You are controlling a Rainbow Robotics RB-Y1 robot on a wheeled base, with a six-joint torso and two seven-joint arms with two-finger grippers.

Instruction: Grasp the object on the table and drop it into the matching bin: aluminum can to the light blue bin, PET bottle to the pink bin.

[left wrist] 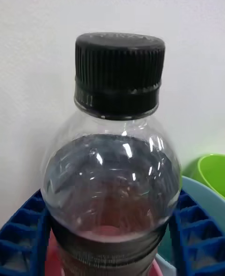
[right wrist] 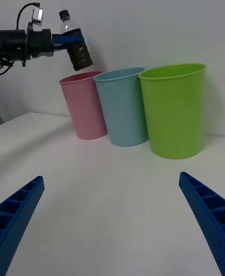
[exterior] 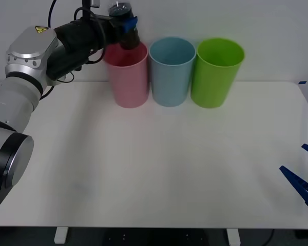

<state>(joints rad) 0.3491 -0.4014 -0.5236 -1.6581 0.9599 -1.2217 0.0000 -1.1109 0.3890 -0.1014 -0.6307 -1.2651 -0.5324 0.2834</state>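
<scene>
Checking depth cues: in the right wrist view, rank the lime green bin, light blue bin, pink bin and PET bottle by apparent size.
1. Lime green bin
2. Light blue bin
3. Pink bin
4. PET bottle, held by the left gripper

The bins' ranking may only reflect nearness to the camera.

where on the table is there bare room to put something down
The white table is bare from the pink bin, light blue bin and green bin to its near edge. The back row is crowded. The right end effector sits at the near right.
</scene>
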